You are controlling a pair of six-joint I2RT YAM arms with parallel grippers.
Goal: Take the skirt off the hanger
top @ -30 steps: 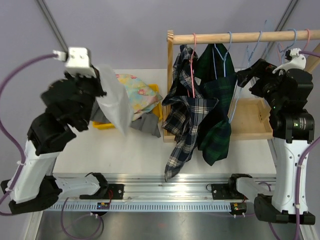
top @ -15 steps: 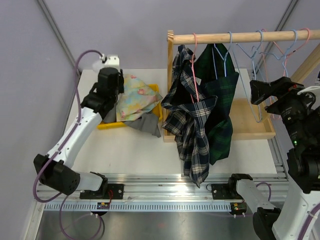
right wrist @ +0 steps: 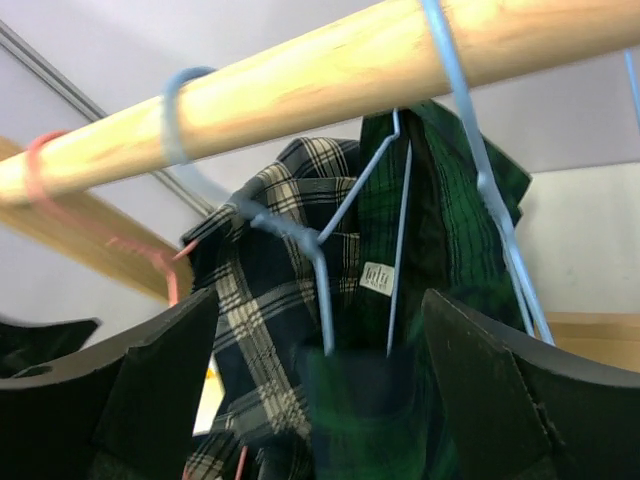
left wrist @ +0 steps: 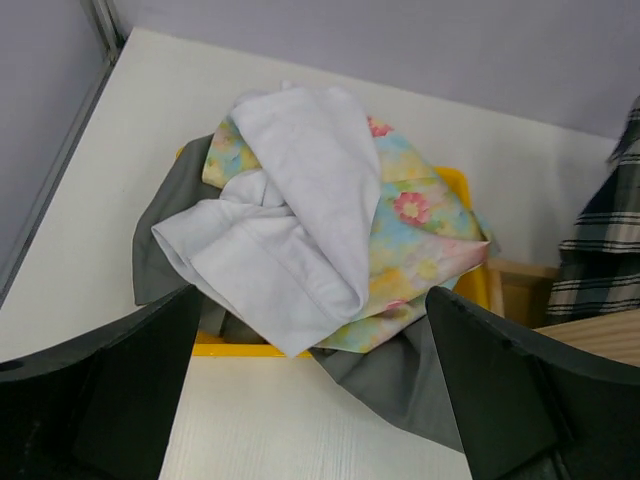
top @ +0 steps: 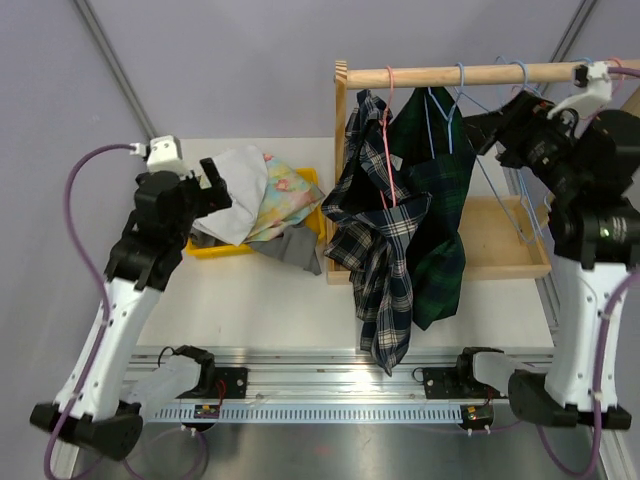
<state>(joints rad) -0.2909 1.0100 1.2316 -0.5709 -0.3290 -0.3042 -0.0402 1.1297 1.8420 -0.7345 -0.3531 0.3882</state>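
A dark green plaid skirt (top: 440, 220) is seen hanging from a light blue wire hanger (right wrist: 318, 262), which is hooked over a round wooden rod (top: 430, 75) at the top of a rack. Just beside it, on the left and touching it, a navy-and-white plaid garment (top: 385, 240) is hung on a pink wire hanger (top: 386, 130). The right gripper (top: 480, 135) is held high, near the rod and just right of the green skirt; its jaws are spread wide and nothing is gripped. The left gripper (left wrist: 312, 292) is held above a yellow plastic tray (left wrist: 230, 348) on the white table (top: 280, 300), with jaws likewise parted and empty. In the tray a white cloth (left wrist: 290, 220) is heaped on a floral cloth (left wrist: 420, 230) and a grey cloth (left wrist: 400, 370).
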